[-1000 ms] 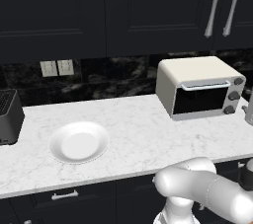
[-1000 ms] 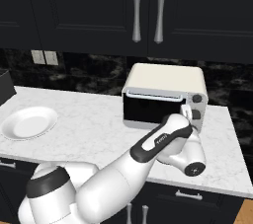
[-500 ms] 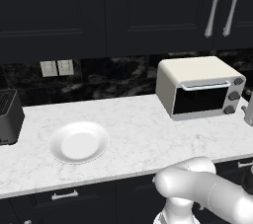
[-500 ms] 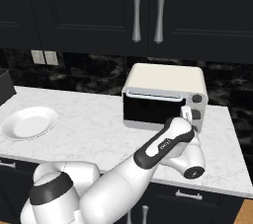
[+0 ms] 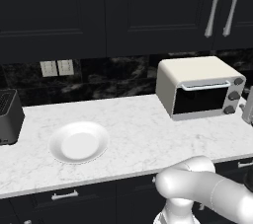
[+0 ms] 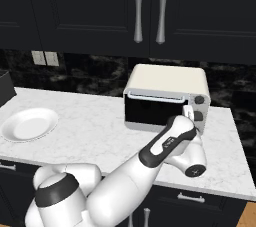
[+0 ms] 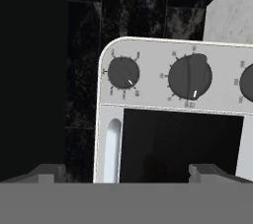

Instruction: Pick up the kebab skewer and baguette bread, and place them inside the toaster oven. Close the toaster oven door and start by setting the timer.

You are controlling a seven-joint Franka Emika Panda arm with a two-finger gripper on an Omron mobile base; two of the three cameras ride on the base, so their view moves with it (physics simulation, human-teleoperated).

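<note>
**Oven shut, plate bare**

Left base view: the toaster oven sits right of centre, its toaster oven door closed; a white plate lies lower left, holding nothing.

Right base view: the arm reaches towards the oven's knobs.

Hand view: the gripper hangs with fingers spread wide, holding nothing, facing the knobs.

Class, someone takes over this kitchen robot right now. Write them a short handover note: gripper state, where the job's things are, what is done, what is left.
Gripper: open, empty, held in front of the toaster oven's knobs.
Toaster oven: at the right of the counter, door shut.
Plate: on the counter's left, with nothing on it.
Skewer and bread: presumably inside the oven; its dark glass hides them.
Done: door closed.
Left: turn the timer knob.
</note>
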